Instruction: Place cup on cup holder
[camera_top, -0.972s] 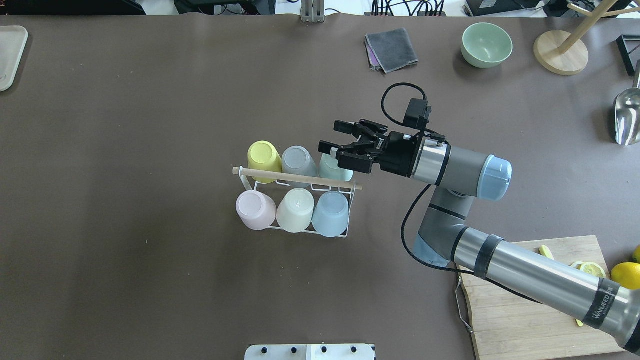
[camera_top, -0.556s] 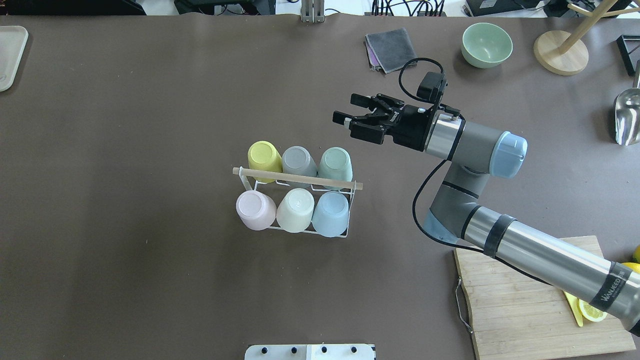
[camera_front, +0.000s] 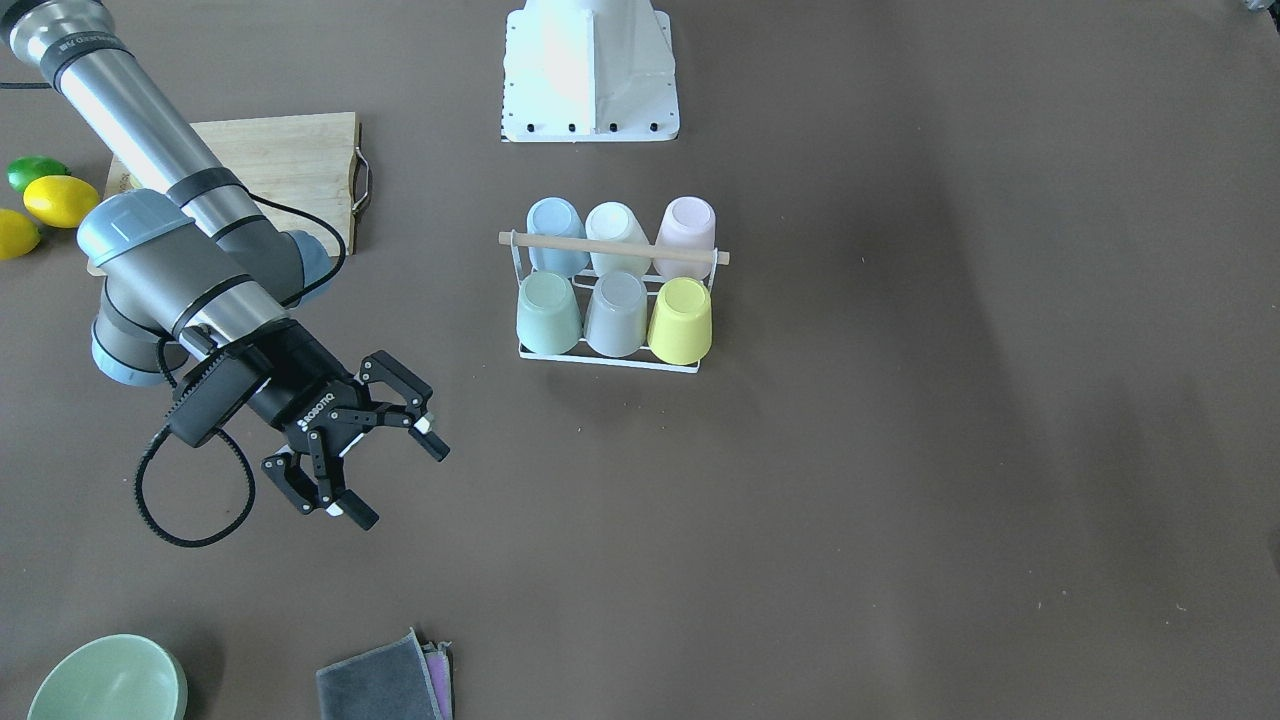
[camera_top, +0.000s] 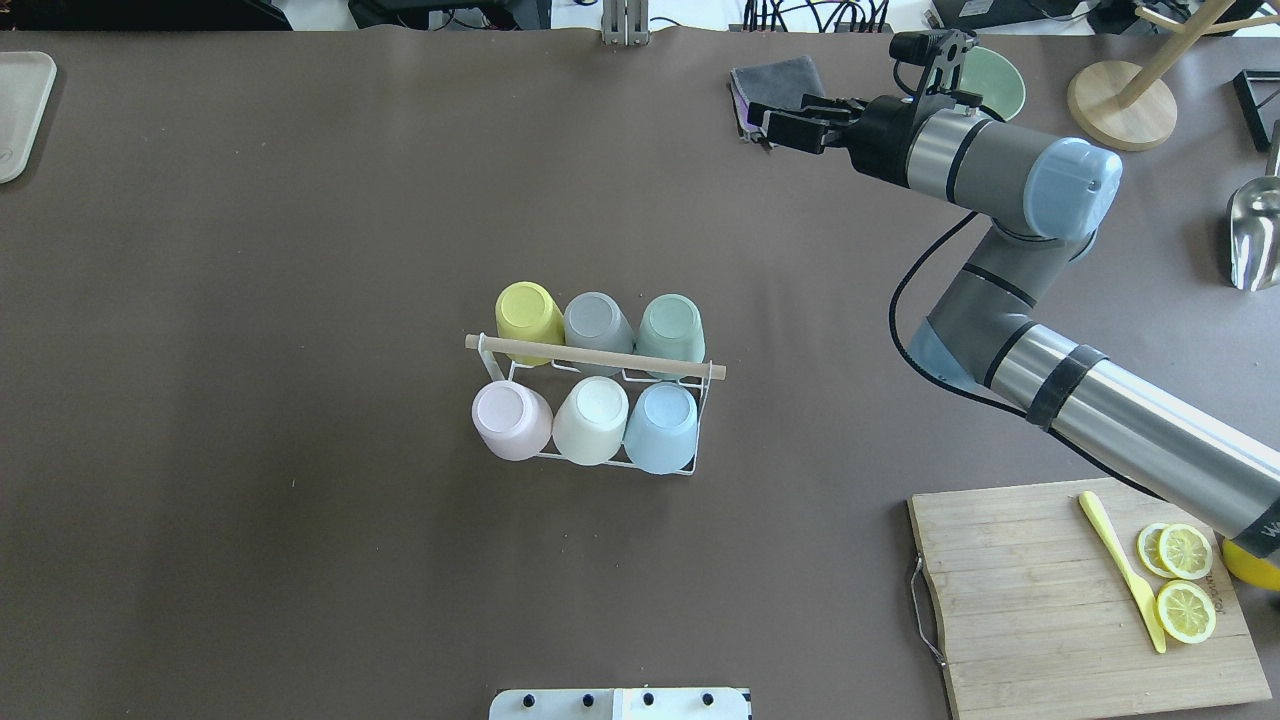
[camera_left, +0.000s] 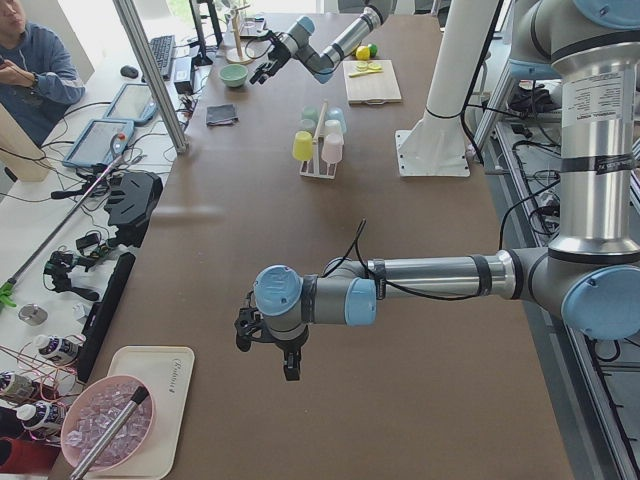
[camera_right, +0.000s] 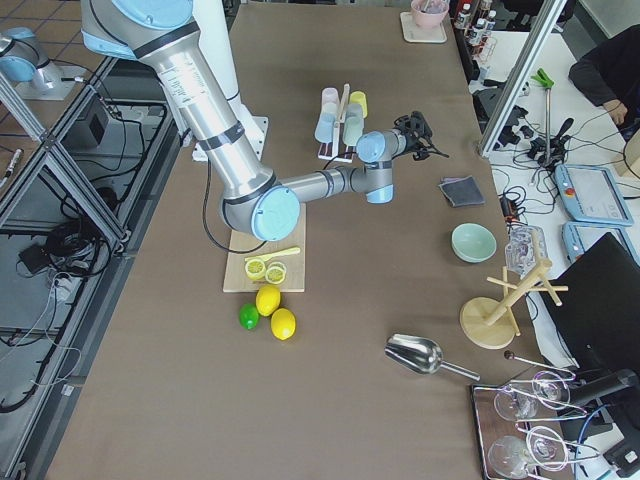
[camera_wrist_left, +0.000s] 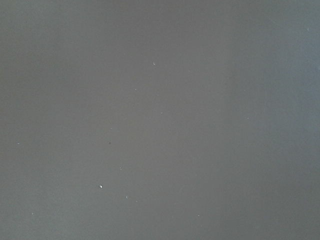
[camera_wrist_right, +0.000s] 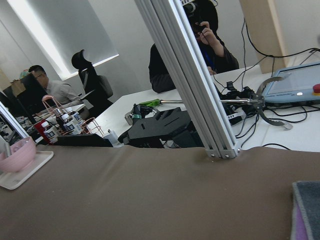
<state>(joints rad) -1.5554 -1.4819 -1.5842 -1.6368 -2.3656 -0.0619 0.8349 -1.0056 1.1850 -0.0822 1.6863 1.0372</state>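
Two claws belong to this robot. The right claw (camera_front: 400, 485) is spread wide with nothing between its fingers. It is raised above the brown surface (camera_front: 900, 500) and is well apart from the cup holder (camera_front: 614, 247). Its arm reaches out from the robot's right side toward the far edge, where a folded grey cloth (camera_front: 380, 685) and a pale green bowl (camera_front: 105, 685) lie near the claw.

The left claw (camera_left: 266, 352) shows only in the side view from the robot's left end. It points down over bare surface, far from the cup holder. It is spread wide. Its wrist camera sees only plain brown surface.

The cup holder, a white wire rack with a light wooden rod across its top, stands near the middle of the surface, in front of the robot's white base (camera_front: 590, 75). Six cups sit upside down on it, three on each side of the rod. The row farther from the robot holds a yellow cup (camera_top: 528, 308), a grey cup (camera_top: 597, 320) and a green cup (camera_top: 670, 325). The nearer row holds a pink cup (camera_top: 510, 420), a cream cup (camera_top: 592, 418) and a blue cup (camera_top: 662, 425).

On the robot's right lies a wooden cutting board (camera_top: 1040, 600) with lemon slices (camera_top: 1185, 580) and a yellow knife (camera_top: 1125, 570).
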